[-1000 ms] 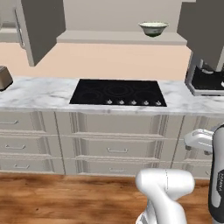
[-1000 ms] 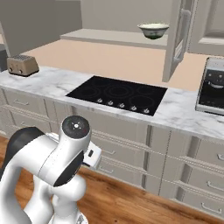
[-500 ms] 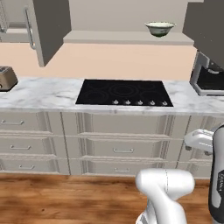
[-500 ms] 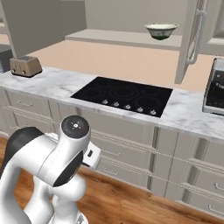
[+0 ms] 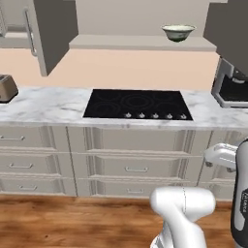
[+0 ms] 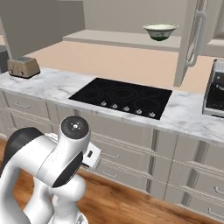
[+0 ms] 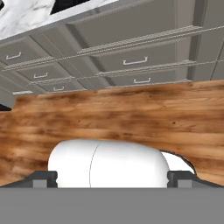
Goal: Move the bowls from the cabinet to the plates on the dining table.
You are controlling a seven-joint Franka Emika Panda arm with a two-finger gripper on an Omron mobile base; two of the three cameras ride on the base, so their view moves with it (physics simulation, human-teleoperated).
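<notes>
1. At the top right of the left base view, the pale cream-green bowl (image 5: 178,32) is seen upright on the cabinet shelf (image 5: 140,43), well above the desk (image 5: 48,104).
2. In the right base view, the same bowl (image 6: 160,31) is found upper right of centre, just left of an open cabinet door (image 6: 192,41) with a vertical bar handle (image 6: 198,37).
3. A second open door (image 5: 53,34) is shown at the upper left of the left base view.
4. The black cooktop (image 5: 138,104) is set into the marble desk at centre frame, below the bowl.
5. A toaster (image 6: 22,66) is placed at the left edge of the desk in the right base view; a dark appliance (image 5: 232,87) is seen at the right edge of the left base view.
6. In the hand view, the hand (image 7: 113,177) is held released, its two dark fingertips (image 7: 43,178) set wide apart at the bottom, nothing between them.
7. Drawer fronts (image 7: 131,61) and wooden floor (image 7: 131,113) are faced by the hand, well apart from the bowl.
</notes>
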